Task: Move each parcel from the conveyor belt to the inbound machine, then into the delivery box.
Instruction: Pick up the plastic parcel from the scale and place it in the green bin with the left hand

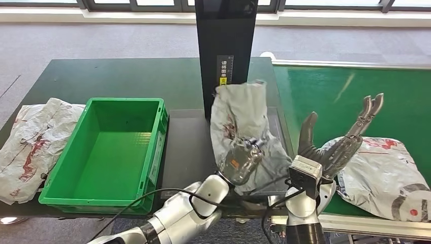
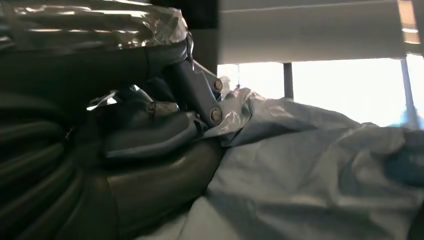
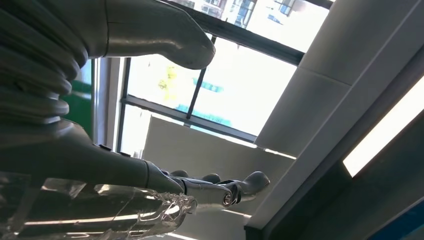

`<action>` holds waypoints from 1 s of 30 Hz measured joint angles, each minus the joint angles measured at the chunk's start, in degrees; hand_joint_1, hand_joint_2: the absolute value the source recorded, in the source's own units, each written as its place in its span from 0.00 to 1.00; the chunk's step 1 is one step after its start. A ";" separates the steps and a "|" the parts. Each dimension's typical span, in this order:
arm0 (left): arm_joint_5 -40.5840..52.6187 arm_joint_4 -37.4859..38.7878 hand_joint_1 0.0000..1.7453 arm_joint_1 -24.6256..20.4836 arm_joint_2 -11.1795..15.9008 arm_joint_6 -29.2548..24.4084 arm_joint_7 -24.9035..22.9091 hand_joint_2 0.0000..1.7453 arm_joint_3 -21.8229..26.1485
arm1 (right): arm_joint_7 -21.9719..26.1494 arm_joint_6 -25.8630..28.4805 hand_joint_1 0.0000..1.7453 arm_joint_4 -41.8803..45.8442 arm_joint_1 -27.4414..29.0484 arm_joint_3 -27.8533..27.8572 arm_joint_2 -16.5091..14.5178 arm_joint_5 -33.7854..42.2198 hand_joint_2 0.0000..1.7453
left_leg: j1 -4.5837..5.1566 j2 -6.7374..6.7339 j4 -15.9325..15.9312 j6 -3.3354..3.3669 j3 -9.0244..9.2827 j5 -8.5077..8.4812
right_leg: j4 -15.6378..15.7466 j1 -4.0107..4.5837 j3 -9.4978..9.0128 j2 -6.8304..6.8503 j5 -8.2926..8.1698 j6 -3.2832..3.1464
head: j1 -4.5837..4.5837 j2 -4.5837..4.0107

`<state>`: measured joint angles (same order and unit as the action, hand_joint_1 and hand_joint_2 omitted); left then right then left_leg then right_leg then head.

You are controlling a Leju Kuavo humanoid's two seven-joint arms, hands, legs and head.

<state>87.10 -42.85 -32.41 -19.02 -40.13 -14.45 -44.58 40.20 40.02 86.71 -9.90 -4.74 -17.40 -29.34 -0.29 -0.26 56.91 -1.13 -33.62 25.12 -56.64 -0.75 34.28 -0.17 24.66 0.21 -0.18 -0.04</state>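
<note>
Head view, dark green worktop (image 1: 117,76). The left robot hand (image 1: 243,161) grips a crumpled grey plastic parcel with red print (image 1: 241,119), held up in the air above the dark platform of the inbound machine (image 1: 185,147), directly in front of the machine's tall black column (image 1: 225,46). The left wrist view shows the fingers (image 2: 200,95) closed onto grey film (image 2: 310,165).

The right robot hand (image 1: 338,145) is empty, fingers spread and raised, at 3 o'clock from the held parcel, above the green conveyor belt (image 1: 350,91). The right wrist view confirms the fingers (image 3: 220,187) extended with nothing between them.

A second grey plastic parcel with red markings (image 1: 389,175) lies flat on the belt, just beside the right hand.

The green plastic delivery box (image 1: 109,152) stands at 9 o'clock from the machine platform. A third crumpled grey parcel (image 1: 33,142) lies on the worktop at 9 o'clock from the box, touching its outer wall.
</note>
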 joint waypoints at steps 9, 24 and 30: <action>-0.02 -13.80 1.00 1.36 4.36 -0.02 -5.35 1.00 11.18 | 0.00 -0.04 0.00 -0.07 -0.04 -0.02 0.07 2.14 1.00 | -0.03 0.20 -0.02 -0.02 -0.08 -0.09 | -0.01 0.08 0.00 0.21 0.00 -0.01 | -0.01 0.01; -0.02 -18.57 1.00 1.60 7.77 -0.02 -9.75 1.00 13.15 | -0.01 -0.04 0.00 -0.09 -0.04 -0.02 0.11 3.51 1.00 | -0.03 0.24 -0.01 -0.01 -0.10 -0.08 | 0.00 0.03 0.00 0.22 0.00 0.00 | -0.01 -0.01; -0.02 -22.13 1.00 3.78 9.87 -0.02 -9.72 1.00 18.39 | 0.00 -0.04 0.00 -0.08 0.01 -0.02 0.11 3.00 1.00 | -0.03 0.19 -0.02 -0.02 -0.08 -0.08 | 0.00 0.10 0.03 0.17 0.01 -0.01 | 0.01 0.01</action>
<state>87.08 -64.98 -28.63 -9.15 -40.15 -24.16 -26.19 40.21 39.98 86.63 -9.89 -4.76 -17.29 -26.34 -0.32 -0.07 56.89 -1.15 -33.70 25.04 -56.64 -0.65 34.30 0.00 24.66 0.19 -0.17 -0.03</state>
